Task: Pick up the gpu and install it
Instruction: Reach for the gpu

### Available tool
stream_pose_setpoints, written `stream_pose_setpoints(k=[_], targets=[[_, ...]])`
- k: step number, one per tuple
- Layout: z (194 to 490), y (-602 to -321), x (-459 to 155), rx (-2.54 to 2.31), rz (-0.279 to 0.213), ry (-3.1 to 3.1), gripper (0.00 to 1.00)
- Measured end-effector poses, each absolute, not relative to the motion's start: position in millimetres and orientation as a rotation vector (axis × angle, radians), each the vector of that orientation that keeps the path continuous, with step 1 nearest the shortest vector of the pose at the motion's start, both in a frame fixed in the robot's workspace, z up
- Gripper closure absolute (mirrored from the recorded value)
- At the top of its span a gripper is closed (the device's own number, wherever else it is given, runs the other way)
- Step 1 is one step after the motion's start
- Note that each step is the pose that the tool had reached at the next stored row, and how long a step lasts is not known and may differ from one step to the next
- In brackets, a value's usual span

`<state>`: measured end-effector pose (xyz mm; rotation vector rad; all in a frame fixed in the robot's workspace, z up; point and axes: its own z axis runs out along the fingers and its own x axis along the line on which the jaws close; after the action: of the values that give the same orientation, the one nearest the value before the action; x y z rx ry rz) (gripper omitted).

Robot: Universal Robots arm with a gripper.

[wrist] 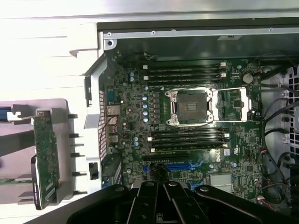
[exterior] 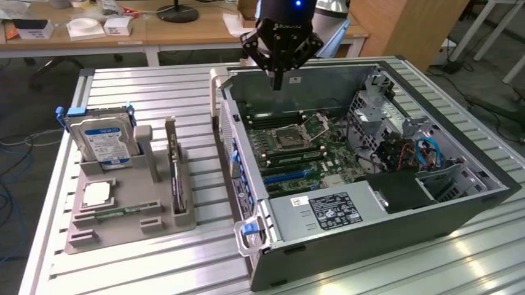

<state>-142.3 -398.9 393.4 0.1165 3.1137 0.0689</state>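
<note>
Green gpu (exterior: 174, 167) not picked yet, upright in its holder (exterior: 123, 236).
Gripper (exterior: 279, 78) (fingers pinched shut, empty I think) hovers over the case (exterior: 394, 239); gpu's at its 8 o'clock, so grabbing needs them open.

The place is a robotics lab or workshop. A gripper (exterior: 278, 85) hangs over an open PC case (exterior: 353, 246) on a slatted metal table (exterior: 147, 86), and a grey parts rack (exterior: 123, 230) sits beside the case. Wooden desks (exterior: 181, 34) with boxes (exterior: 119, 26) stand behind, and cables (exterior: 10, 150) trail across the floor.
</note>
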Motion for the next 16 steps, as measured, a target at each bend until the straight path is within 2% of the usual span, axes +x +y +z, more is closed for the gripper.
stream_pose_setpoints(k=[16], targets=[[393,-399,-157,0.117,0.069,3.114,0.90]])
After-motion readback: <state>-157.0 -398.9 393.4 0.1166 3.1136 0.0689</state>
